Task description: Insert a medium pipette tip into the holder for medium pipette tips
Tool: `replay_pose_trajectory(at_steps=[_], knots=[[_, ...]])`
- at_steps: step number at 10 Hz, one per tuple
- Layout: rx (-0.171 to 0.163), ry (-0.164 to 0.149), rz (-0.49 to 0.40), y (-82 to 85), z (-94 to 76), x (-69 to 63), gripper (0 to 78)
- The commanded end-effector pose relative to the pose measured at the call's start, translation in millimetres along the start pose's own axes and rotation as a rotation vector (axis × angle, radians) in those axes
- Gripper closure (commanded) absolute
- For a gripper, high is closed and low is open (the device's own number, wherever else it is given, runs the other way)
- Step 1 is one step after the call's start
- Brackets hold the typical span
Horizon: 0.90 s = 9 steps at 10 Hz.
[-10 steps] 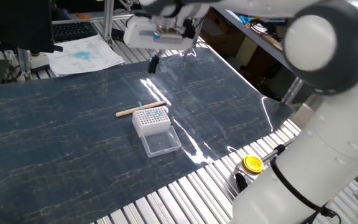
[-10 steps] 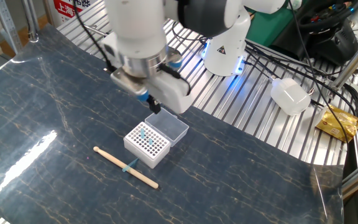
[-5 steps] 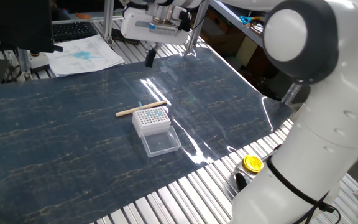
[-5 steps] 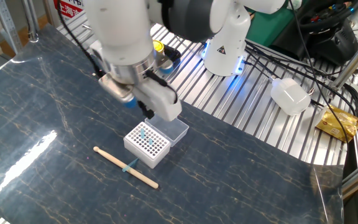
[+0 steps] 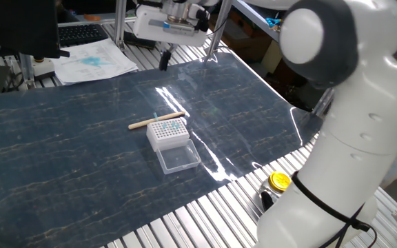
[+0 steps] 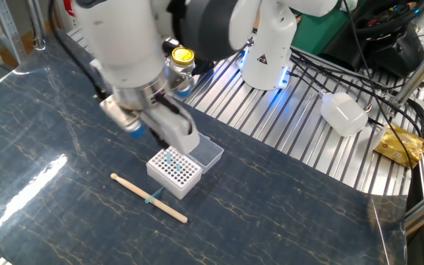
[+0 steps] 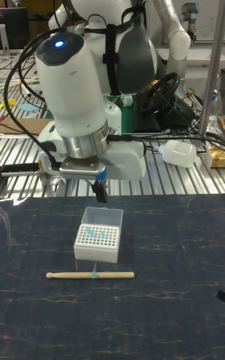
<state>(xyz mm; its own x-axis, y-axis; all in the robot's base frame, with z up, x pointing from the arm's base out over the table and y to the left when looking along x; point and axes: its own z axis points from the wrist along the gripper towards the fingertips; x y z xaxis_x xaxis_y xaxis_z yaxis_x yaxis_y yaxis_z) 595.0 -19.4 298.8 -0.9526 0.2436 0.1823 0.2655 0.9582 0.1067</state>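
We find the gripper (image 7: 100, 192) raised above the dark mat (image 5: 60, 151), off to one side of the holder and not touching it; its dark fingers (image 5: 164, 60) look pressed close together with nothing seen between them, though in the other fixed view the arm's body hides them. Below and just in front sits the holder (image 7: 95, 242), a white box with a grid of holes on top and a few teal tips standing in it; its clear lid (image 6: 207, 152) lies hinged open, flat on the mat. Just beside the holder, on the side away from the lid, a wooden stick (image 7: 90, 275) lies flat. The medium pipette tip (image 7: 94, 269) lies on the mat at the stick, crossing it near its middle, one end pointing toward the holder. Beyond the mat, a yellow-capped jar (image 6: 182, 61) stands on the slatted metal table (image 6: 293, 125), and papers (image 5: 95, 60) lie at the far edge.
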Motion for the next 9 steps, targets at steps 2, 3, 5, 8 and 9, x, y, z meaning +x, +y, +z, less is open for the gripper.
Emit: replay_pose_trajectory(at_steps=[2, 3, 5, 8, 9], knots=[[0.007, -0.011, 0.024, -3.0, -1.9, -8.3, 77.6], [-0.021, -0.001, 0.012, -3.0, -1.9, -8.3, 77.6], [-0.057, 0.015, 0.006, -3.0, -1.9, -8.3, 77.6], [-0.052, 0.028, 0.019, -3.0, -1.9, -8.3, 77.6], [-0.050, 0.031, 0.014, -3.0, -1.9, -8.3, 77.6]])
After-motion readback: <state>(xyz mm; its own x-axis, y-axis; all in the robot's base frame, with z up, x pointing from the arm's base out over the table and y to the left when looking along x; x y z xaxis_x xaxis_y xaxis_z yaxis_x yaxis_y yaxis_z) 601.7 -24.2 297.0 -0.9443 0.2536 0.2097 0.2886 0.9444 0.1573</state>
